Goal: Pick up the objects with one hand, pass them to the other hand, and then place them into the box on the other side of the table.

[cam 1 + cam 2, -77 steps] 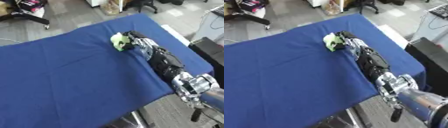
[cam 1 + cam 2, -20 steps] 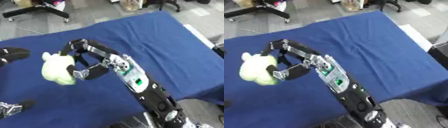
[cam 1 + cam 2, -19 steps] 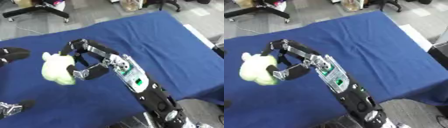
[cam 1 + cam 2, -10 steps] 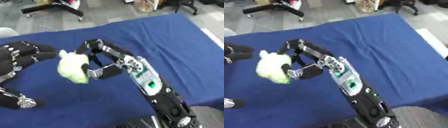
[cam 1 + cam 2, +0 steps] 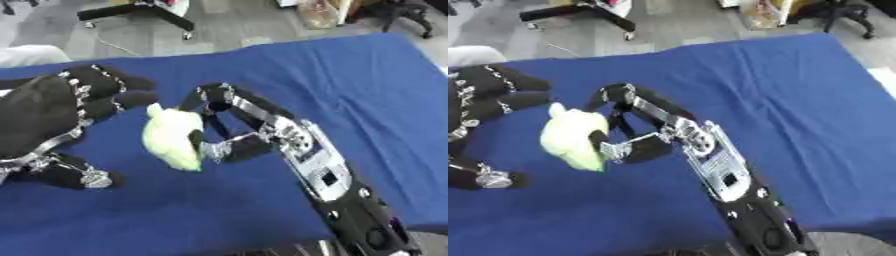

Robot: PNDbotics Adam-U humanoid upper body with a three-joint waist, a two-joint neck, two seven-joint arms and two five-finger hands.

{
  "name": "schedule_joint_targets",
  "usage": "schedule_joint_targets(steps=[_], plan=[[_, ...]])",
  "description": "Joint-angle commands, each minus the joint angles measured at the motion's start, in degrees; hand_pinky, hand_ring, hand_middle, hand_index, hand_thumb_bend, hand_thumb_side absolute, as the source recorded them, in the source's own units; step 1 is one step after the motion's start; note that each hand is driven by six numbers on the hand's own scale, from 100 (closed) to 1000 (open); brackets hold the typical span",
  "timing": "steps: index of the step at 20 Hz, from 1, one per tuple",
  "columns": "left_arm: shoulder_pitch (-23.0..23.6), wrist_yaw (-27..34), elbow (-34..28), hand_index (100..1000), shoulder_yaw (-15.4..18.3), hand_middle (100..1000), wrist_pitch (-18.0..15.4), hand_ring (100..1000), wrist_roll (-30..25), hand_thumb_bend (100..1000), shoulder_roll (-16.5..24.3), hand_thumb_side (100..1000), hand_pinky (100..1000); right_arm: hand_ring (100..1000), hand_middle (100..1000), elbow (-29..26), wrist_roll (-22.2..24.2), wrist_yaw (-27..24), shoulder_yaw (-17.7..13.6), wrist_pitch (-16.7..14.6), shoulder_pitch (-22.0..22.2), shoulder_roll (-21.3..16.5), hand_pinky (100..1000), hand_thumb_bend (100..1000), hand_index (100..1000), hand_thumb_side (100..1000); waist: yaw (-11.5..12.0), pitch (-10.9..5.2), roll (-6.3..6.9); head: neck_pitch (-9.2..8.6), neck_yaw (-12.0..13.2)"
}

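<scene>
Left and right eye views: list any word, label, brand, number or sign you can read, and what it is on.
None can be read.
The right robot hand, which holds the yellow-green soft toy, has a silver forearm plate with small dark marks, too blurred to read.
The left robot hand and blue tablecloth show no text.

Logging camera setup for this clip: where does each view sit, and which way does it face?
Left eye view: head camera looking down at the blue table; left hand at left, right hand holding the pale green soft toy.
Right eye view: same head, the toy further left, left hand partly cropped.
Both share the same moment and handover.
</scene>
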Motion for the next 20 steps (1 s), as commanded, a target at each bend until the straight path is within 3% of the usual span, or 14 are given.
schedule_joint_targets(steps=[1,20], plan=[[-1.2,-1.7,-0.9,935,-0.2,849,0.4,813,1.3,829,0.0,163,821,204,134,-1.1,0.6,-1.0,0.3,0.0,-0.6,0.5,537,100,207,164,-0.1,-0.79,-0.04,0.3,0.5],[-2.9,-1.5,-0.9,893,-4.4,800,-1.4,797,-0.5,822,-3.0,135,813,189,118,-1.7,0.2,-1.7,1.3,1.6,-1.0,1.6,513,100,196,148,-0.2,-0.62,-0.18,0.3,1.0]])
